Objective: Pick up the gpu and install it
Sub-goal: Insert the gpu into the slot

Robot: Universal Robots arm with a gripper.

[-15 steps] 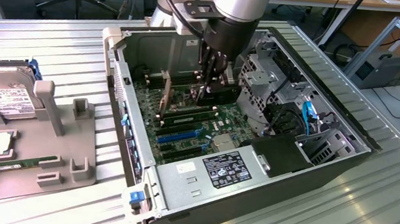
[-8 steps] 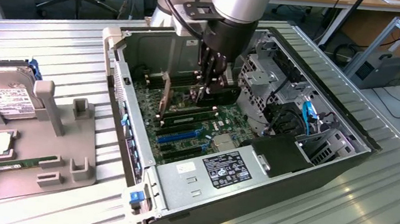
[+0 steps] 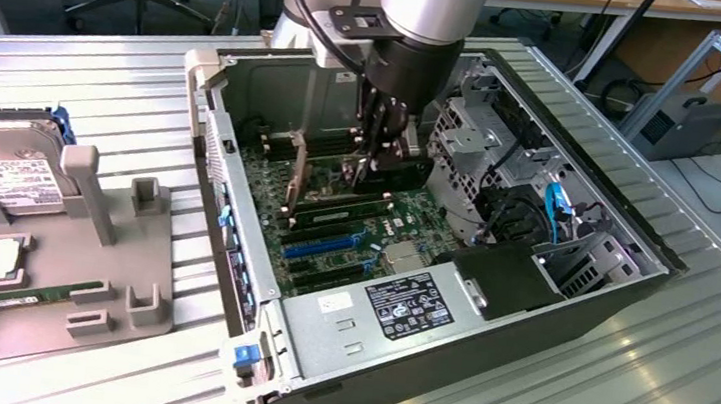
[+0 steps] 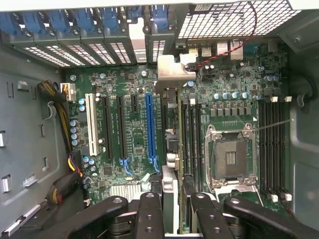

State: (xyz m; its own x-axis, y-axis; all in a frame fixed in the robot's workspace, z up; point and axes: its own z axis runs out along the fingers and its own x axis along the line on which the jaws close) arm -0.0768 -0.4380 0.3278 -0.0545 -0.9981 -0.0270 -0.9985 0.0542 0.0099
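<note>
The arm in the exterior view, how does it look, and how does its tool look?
The arm is a silver-grey cylinder with black parts at the wrist; a black cable runs beside it. The tool is black, with slim dark fingers built of linked bars with round pivot pins.

My hand [image 3: 383, 164] is down inside the open case [image 3: 215, 126], gpu [image 4: 170, 144] clamped. The drive cage [image 3: 475, 139] is close on the exterior view's right, with cables [image 3: 520, 214] beyond. There is free room over the expansion slots [image 4: 119, 124] toward the case wall. The power supply [image 3: 390, 306] closes the near end. The memory slots [image 4: 192, 134] are just beside the card.
</note>
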